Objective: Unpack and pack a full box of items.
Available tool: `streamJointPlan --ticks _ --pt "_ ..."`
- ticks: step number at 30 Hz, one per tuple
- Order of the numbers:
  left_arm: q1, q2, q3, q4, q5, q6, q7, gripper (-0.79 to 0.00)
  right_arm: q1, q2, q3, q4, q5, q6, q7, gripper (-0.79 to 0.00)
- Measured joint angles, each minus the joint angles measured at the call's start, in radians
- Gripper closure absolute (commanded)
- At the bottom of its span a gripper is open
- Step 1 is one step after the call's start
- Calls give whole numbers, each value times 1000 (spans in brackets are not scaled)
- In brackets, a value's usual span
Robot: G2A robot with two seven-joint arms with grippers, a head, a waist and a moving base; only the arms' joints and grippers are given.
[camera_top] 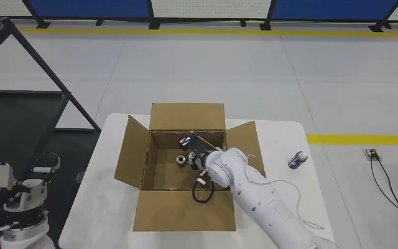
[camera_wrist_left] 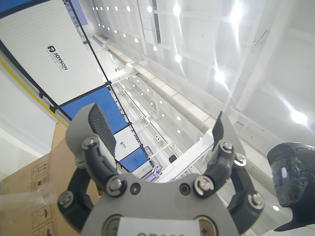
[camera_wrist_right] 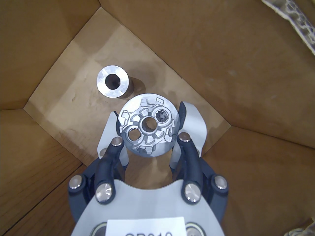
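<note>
Right hand [camera_wrist_right: 149, 114] around one metal disc [camera_wrist_right: 147, 133]; one tube [camera_wrist_right: 124, 84] beside, perhaps touching.

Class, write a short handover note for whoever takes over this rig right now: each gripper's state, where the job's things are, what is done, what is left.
Left gripper: open, empty, pointing at the ceiling.
Right gripper: down inside the cardboard box, shut on a round metal disc.
A metal tube stands upright on the box floor, near the disc but apart from it.
A small can is on the table, outside the box.
Done: flaps open, can out.
Left: disc and tube are in the box; whether this is unpacking or repacking cannot be told.
</note>
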Motion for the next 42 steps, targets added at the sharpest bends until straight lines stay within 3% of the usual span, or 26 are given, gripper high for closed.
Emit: streamJointPlan --ticks 12,15,18,24,32,34,42 --pt "0 0 0 0 0 0 0 -785 56 -41 -24 163 23 1 -54 -9" --pt "0 0 0 0 0 0 0 -785 64 -48 -25 188 27 -4 -64 -83" --pt "0 0 0 0 0 0 0 -785 69 -53 -24 207 29 -10 -74 -259" --pt "0 0 0 0 0 0 0 -785 68 -57 -17 212 26 -17 -82 -351" --pt "0 0 0 0 0 0 0 -785 49 -51 2 168 4 -15 -91 -388" --pt "0 0 0 0 0 0 0 -785 38 -46 10 138 -10 -11 -89 -517" --pt "0 0 0 0 0 0 0 -785 -25 -18 56 11 -69 -1 -41 -680"
